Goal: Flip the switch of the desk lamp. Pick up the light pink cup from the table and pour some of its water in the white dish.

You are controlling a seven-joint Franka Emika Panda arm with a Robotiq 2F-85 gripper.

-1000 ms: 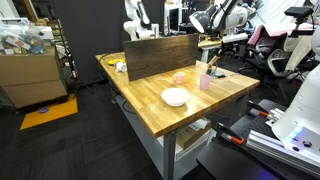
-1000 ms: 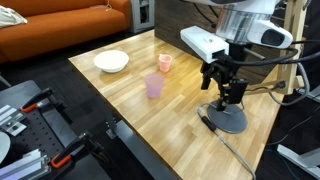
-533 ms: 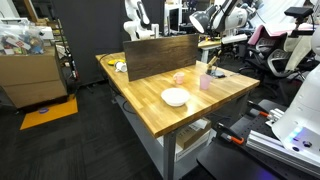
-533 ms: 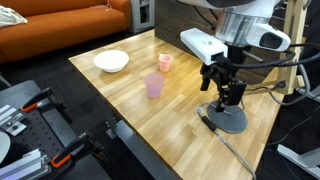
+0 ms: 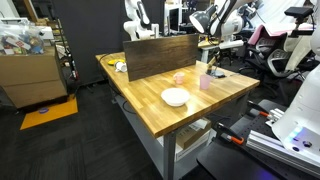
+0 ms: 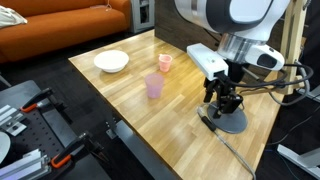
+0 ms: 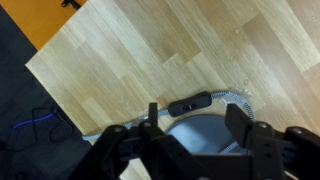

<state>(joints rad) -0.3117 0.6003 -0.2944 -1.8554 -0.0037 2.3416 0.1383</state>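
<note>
Orange sofa (image 6: pixel 60 28) fills the far left of the room in an exterior view, behind a wooden table (image 6: pixel 140 120). On the right, the arm (image 6: pixel 232 18) has swung and dropped since half a second ago: its wrist now sits lower, and the gripper (image 6: pixel 222 98) has come down close over the dark round base of the desk lamp (image 6: pixel 236 122) at the table's right edge. The wrist view shows the fingers spread apart, holding nothing, with the grey base and a black inline switch (image 7: pixel 190 102) on the cord lying between them.

My reading is that the first step, flipping the switch, is about to be attempted but is not yet done; no contact with the switch is visible.

Nothing on the rest of the table has moved. The white dish (image 6: pixel 111 61) sits at the far left. A taller pale tumbler (image 6: pixel 154 86) stands mid-table. The light pink cup (image 6: pixel 165 62) stands upright just beyond it, well apart from the gripper. Picking it up and pouring remain.
</note>
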